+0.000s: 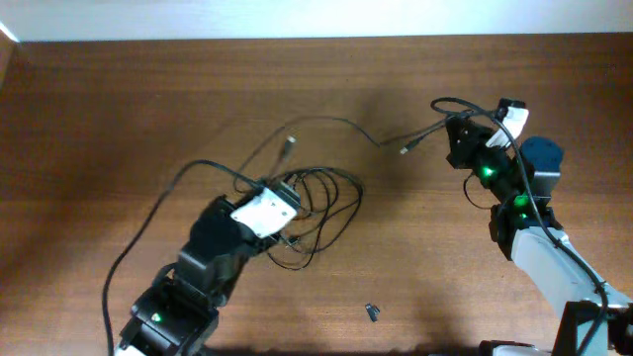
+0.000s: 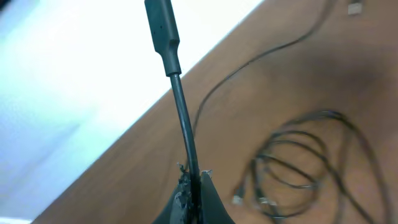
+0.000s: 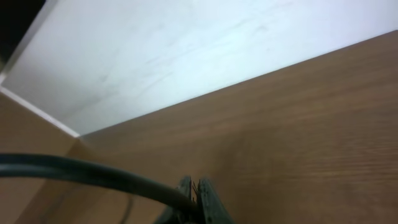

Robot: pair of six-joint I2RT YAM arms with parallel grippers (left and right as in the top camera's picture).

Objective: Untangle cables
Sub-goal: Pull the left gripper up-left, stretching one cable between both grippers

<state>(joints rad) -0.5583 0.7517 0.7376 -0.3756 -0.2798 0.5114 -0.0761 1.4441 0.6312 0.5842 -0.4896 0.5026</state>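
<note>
While 2 strands are pinched by the arms, most of the black cables (image 1: 321, 210) lie as a tangle of overlapping loops near the middle of the wooden table (image 1: 109, 109). The left wrist view shows those loops flat on the wood, with pale connector ends at their near edge. From the left gripper, 1 long strand (image 1: 146, 222) curves away toward the table's front left, passing beside the left arm. A thin strand (image 1: 336, 120) arcs from the tangle toward the far right. A small connector (image 1: 406, 148) hangs in the air from the right arm's tip; which strand it belongs to I cannot tell.

The left gripper (image 2: 194, 180) sits at the tangle's left edge. Its fingers are pressed together on a black lead (image 2: 183, 118) that rises out of them and ends in a moulded plug (image 2: 163, 30). The right gripper (image 3: 195, 186) is at the far right of the table, well apart from the tangle. Its fingers are clamped on a second lead (image 3: 81, 169), which runs off the left side of that view.

A small dark object (image 1: 372, 312) lies alone on the wood toward the front, between the 2 arms. Beyond the table's far edge stands a pale wall (image 3: 186, 56).
</note>
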